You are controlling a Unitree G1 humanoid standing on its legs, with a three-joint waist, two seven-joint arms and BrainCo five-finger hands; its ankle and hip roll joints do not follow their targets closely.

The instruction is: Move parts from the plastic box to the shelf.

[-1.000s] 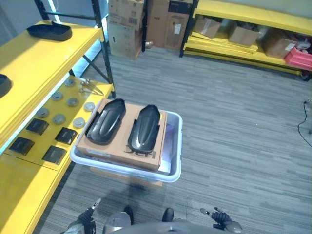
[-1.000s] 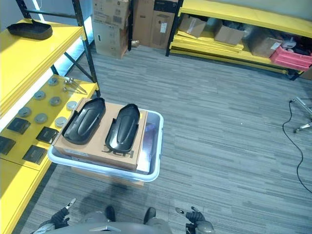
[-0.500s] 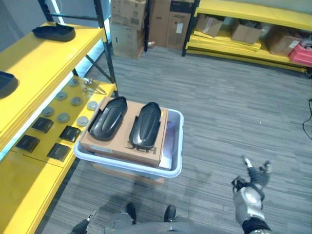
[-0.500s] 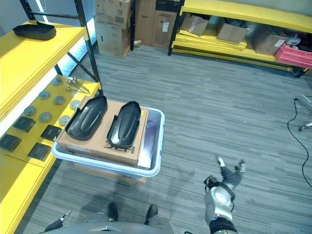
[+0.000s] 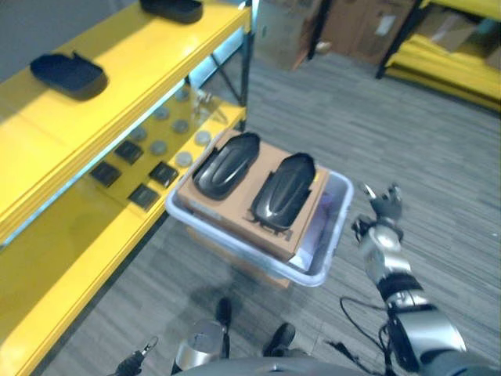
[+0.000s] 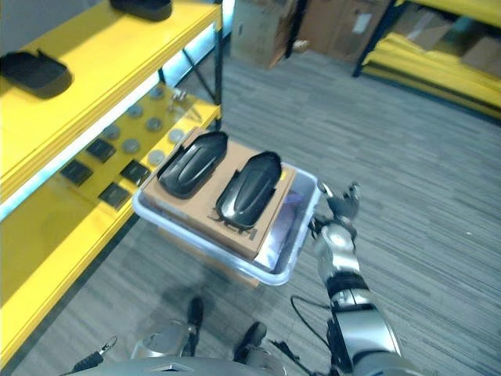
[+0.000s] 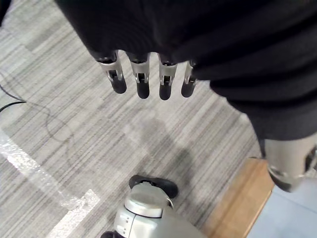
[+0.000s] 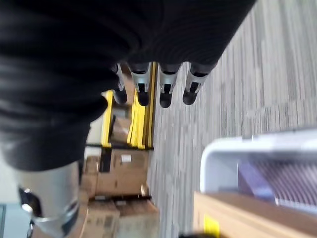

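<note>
Since half a second ago the right hand point(image 5: 381, 222) has risen from low over the floor to just beside the right wall of the plastic box point(image 5: 333, 235), fingers straight and spread, holding nothing. Low at the near edge, the left hand point(image 7: 143, 79) hangs over the grey carpet with fingers straight, empty. Inside the box a cardboard carton point(image 5: 235, 211) carries two black moulded parts point(image 5: 283, 189) side by side, left of the right hand and apart from it. Farther left, the yellow shelf point(image 5: 117, 78) holds two more black parts point(image 5: 69, 74) on its upper level, with small discs and dark squares point(image 5: 153, 174) below.
</note>
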